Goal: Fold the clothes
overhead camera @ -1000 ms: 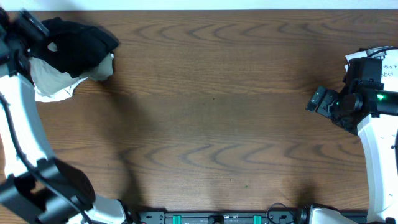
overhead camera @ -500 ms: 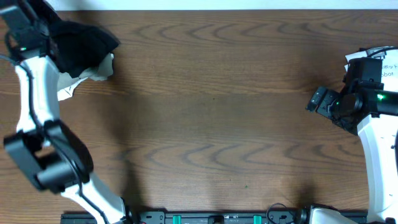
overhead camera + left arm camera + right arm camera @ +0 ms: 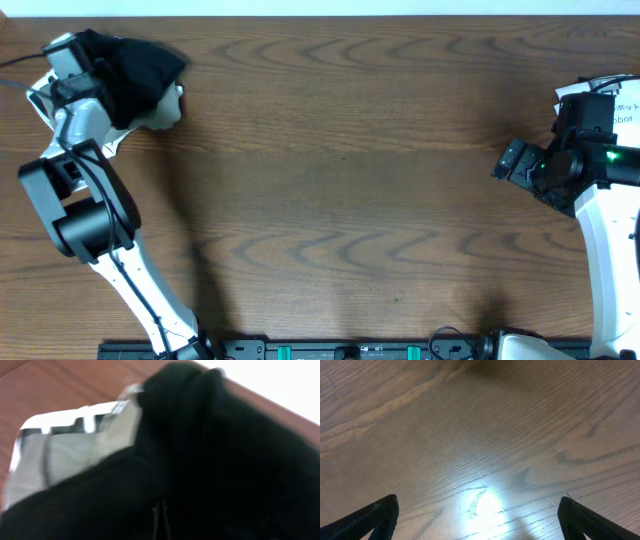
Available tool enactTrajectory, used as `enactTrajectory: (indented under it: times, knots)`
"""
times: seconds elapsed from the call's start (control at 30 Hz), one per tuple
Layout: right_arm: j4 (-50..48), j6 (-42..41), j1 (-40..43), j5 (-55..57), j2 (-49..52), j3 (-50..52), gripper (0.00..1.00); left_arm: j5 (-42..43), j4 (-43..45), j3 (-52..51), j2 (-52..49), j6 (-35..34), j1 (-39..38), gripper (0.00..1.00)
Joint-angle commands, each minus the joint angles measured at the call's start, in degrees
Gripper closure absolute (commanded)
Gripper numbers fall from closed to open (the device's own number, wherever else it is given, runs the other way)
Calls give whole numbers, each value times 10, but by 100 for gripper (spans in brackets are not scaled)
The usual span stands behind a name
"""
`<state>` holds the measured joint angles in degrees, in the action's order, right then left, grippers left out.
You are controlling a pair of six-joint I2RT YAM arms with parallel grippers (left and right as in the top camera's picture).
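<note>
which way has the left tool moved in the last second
Yes: the left tool went right, away from the table's left edge, and shut on the black shirt.

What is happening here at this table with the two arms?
The left gripper is at the far left corner of the table. It is shut on a bunched black garment, which lies on top of a pale garment. Nothing is spread out or folded yet. The right gripper hangs open above bare wood at the right side and holds nothing.
</note>
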<state>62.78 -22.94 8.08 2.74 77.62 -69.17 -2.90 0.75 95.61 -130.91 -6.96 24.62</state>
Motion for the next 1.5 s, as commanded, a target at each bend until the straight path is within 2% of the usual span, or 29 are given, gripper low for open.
enactTrajectory:
  times: [0.0,0.2,0.47,0.6,0.73,1.0,1.47]
  knots:
    - [0,7,5,0,3,-1,1,-12,-31,-1,-17,16,40,94]
    - [0,7,5,0,3,-1,1,10,-48,-1,17,16,62,94]
    - [0,7,5,0,3,-1,1,21,-19,-1,107,14,43,93]
    - [0,7,5,0,3,-1,1,35,-5,-1,148,-17,26,84]
    - [0,7,5,0,3,-1,1,84,0,-1,158,-21,6,84]
    - [0,7,5,0,3,-1,1,87,-25,-2,105,-21,-32,85]
    - [0,7,5,0,3,-1,1,83,-60,-2,-49,-19,-8,84]
